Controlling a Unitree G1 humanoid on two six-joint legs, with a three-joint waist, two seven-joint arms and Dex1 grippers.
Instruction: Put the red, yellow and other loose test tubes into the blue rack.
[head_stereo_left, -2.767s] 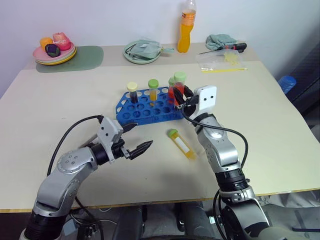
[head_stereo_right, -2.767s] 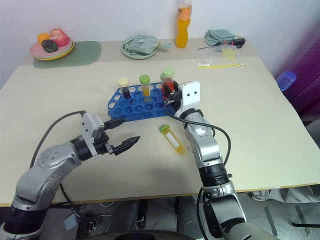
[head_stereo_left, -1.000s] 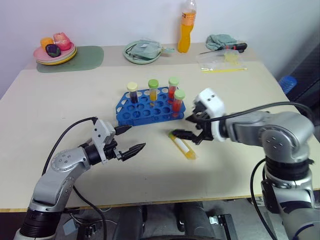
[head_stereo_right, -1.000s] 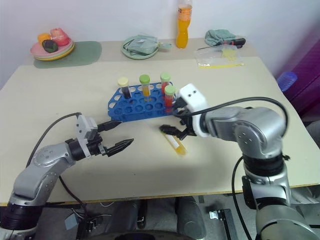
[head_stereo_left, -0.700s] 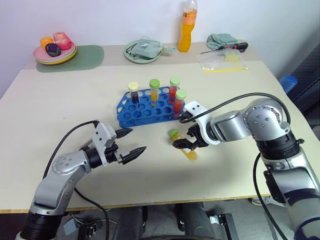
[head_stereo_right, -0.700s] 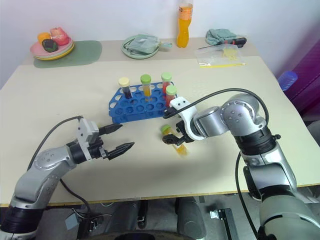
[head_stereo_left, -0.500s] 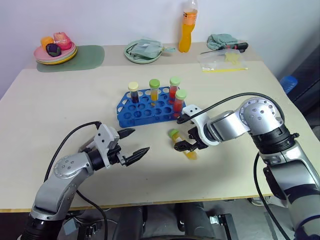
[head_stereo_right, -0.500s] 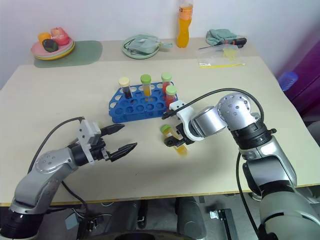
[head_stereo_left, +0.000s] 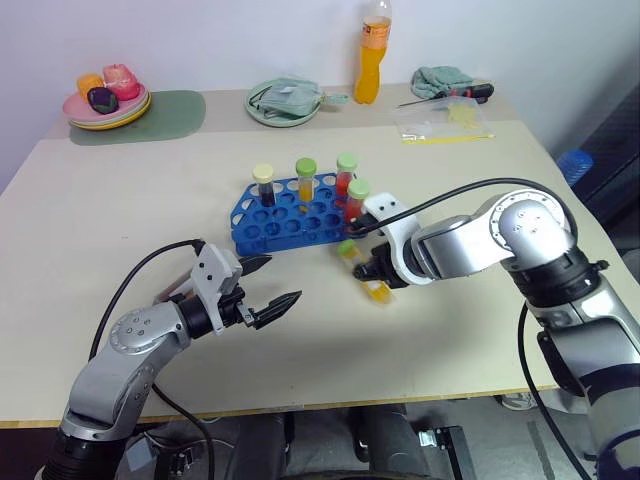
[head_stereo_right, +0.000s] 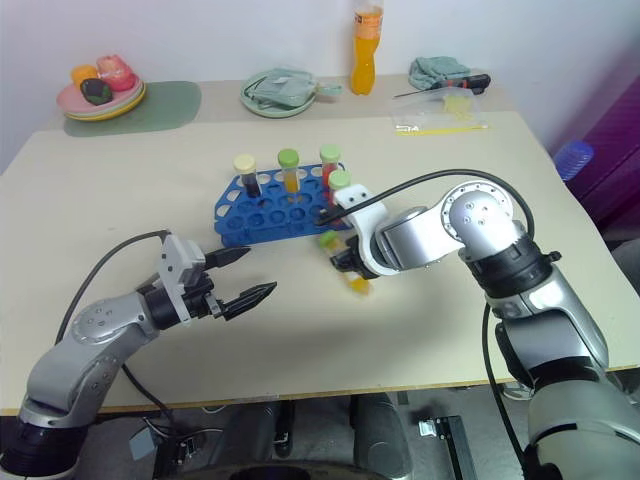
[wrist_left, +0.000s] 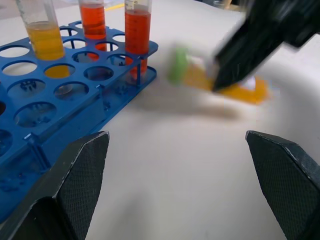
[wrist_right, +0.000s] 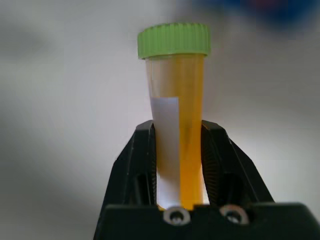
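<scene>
The blue rack (head_stereo_left: 290, 215) stands mid-table and holds a dark tube (head_stereo_left: 263, 185), a yellow one (head_stereo_left: 305, 181) and two red ones (head_stereo_left: 346, 172) (head_stereo_left: 357, 201). My right gripper (head_stereo_left: 372, 272) is shut on a yellow test tube (head_stereo_left: 358, 266) with a green cap, held tilted just above the table in front of the rack's right end. In the right wrist view the fingers (wrist_right: 142, 150) clamp that tube (wrist_right: 177, 100) on both sides, cap away from the wrist. My left gripper (head_stereo_left: 283, 279) hangs open and empty in front of the rack's left part.
Along the far edge stand a plate of toys (head_stereo_left: 105, 100) on a green mat, a bowl with a cloth (head_stereo_left: 285, 102), an orange bottle (head_stereo_left: 372, 50), a plastic bag (head_stereo_left: 445, 120) and a teal cloth with a screwdriver (head_stereo_left: 450, 82).
My right gripper closed on the yellow tube that lay on the table and raised it toward the rack. The left arm stayed where it was, open.
</scene>
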